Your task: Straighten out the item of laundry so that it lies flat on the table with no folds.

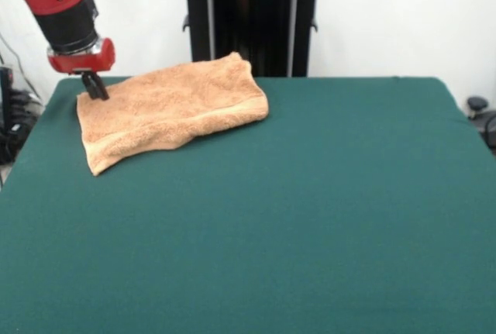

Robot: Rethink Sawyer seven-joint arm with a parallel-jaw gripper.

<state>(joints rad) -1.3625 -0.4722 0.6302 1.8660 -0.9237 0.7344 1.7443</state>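
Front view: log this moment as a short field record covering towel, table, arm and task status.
towel: orange-tan towel, folded double, at the table's far left part in this view
table: dark green table, far larger than the towel
gripper: gripper at the towel's far left corner, touching or just above it; jaws' state unclear
arm: red and black, enters from upper left
pedestal: black pedestal behind the table
task status: not flat yet

Red-and-black arm (pixel 66 8), small dark claw (pixel 96 86)
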